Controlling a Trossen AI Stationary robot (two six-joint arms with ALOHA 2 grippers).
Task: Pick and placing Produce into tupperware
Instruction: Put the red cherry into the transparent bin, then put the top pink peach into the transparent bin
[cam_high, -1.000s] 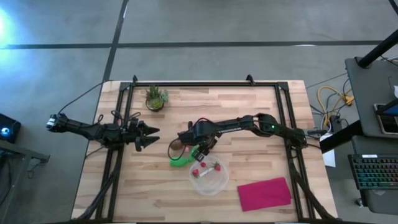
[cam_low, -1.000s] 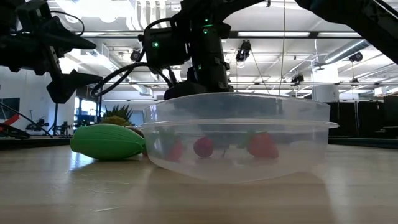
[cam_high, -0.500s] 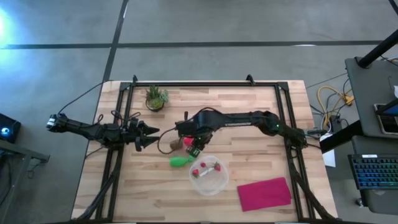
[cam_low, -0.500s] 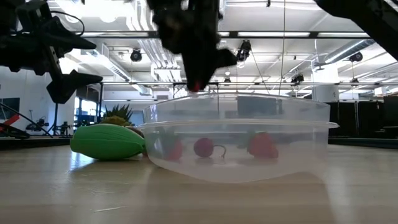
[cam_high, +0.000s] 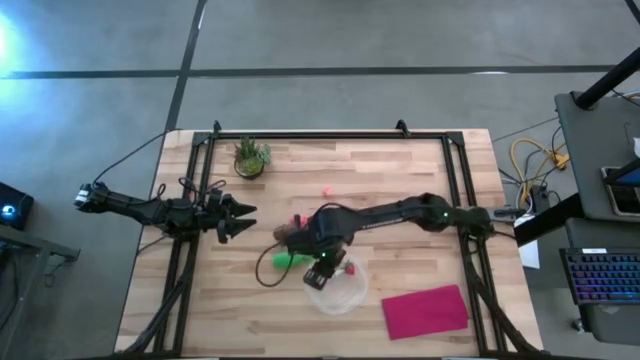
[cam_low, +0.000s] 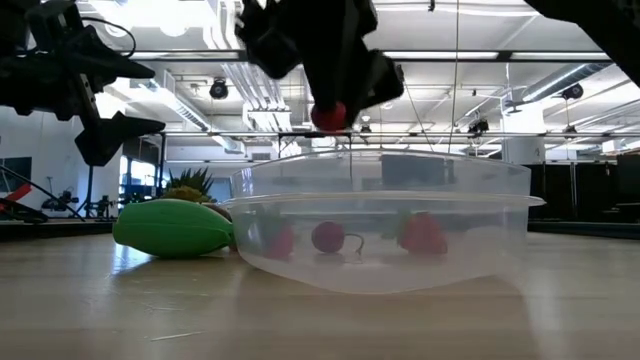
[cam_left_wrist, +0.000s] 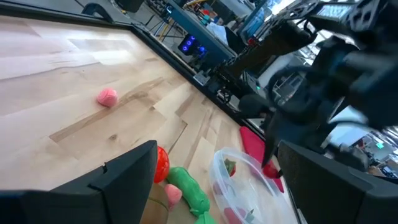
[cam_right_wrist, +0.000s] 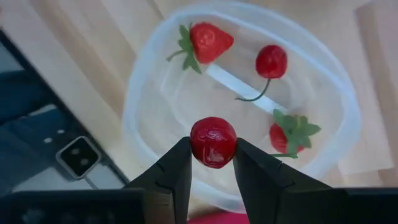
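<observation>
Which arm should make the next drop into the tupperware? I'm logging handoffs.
The right. Its gripper already holds a small red fruit between its fingers directly above the tupperware. The left gripper waits empty, fingers apart, off to the left side.

Right claw (cam_right_wrist: 213, 163) points straight down, fingers pinched together; left claw (cam_high: 243, 219) waits with fingers spread.

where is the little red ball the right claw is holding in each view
High view: hidden under the right claw, at the tub's upper-left rim.
Low view: the red ball hangs top centre, above the tub.
Left wrist view: cannot pick it out; the right arm stands over the tub.
Right wrist view: centre, red ball pinched between the fingers, over the tub.
Shared landmark: the clear tub.
</observation>
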